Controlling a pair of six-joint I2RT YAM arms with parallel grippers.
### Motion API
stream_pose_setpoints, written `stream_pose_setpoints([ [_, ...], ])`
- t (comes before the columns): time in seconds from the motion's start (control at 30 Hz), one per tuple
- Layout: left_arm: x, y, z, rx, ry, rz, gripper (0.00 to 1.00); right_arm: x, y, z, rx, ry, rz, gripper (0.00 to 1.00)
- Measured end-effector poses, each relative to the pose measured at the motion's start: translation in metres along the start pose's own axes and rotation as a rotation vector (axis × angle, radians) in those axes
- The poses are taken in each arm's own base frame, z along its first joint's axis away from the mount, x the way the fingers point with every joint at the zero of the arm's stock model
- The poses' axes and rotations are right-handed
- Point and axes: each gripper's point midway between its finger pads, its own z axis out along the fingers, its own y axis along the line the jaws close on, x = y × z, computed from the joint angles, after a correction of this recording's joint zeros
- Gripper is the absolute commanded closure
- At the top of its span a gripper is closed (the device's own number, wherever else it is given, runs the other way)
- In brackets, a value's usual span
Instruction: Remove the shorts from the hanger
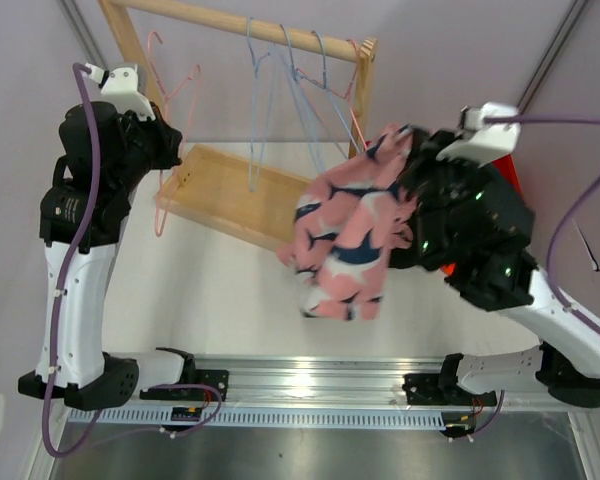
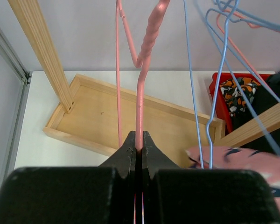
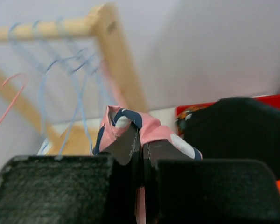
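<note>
The pink shorts [image 1: 348, 228] with navy and white shapes hang bunched from my right gripper [image 1: 408, 150], clear of the rack; in the right wrist view the cloth [image 3: 130, 123] is pinched between the shut jaws of the right gripper [image 3: 141, 142]. My left gripper [image 2: 139, 143] is shut on the pink wire hanger [image 2: 142, 79], which is held clear of the wooden rail [image 1: 240, 25]. In the top view the pink hanger [image 1: 165, 110] sits beside my left gripper [image 1: 165, 140]. The shorts are off this hanger.
Several blue wire hangers [image 1: 290, 90] hang on the rail. The wooden rack's base tray [image 1: 220, 190] lies below on the white table. A red bin [image 2: 238, 91] with patterned clothes stands at the right, behind my right arm. Grey walls close behind.
</note>
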Motion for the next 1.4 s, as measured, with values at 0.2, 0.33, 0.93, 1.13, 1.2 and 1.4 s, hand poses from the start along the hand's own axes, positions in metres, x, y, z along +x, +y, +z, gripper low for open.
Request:
stream_pose_setpoints([
  [0.2, 0.019, 0.002, 0.0, 0.005, 0.017, 0.0, 1.0, -0.069, -0.067, 0.073, 0.204, -0.169, -0.035, 1.0],
  [0.33, 0.028, 0.0, 0.008, 0.014, 0.034, 0.0, 1.0, -0.085, -0.102, 0.126, 0.282, -0.214, -0.085, 1.0],
  [0.93, 0.037, -0.002, 0.007, 0.037, 0.02, -0.001, 1.0, -0.119, -0.227, 0.229, 0.381, -0.333, -0.067, 1.0],
  [1.13, 0.032, -0.003, 0.009, 0.04, 0.0, -0.01, 1.0, -0.019, -0.238, 0.256, 0.325, -0.192, -0.03, 1.0],
  [1.2, 0.029, -0.004, 0.012, 0.04, 0.001, -0.011, 1.0, 0.068, -0.253, 0.253, 0.331, -0.044, -0.008, 1.0],
  [1.4, 0.004, -0.01, 0.028, 0.054, -0.023, -0.012, 1.0, 0.303, -0.299, 0.199, 0.407, 0.394, 0.064, 0.8],
])
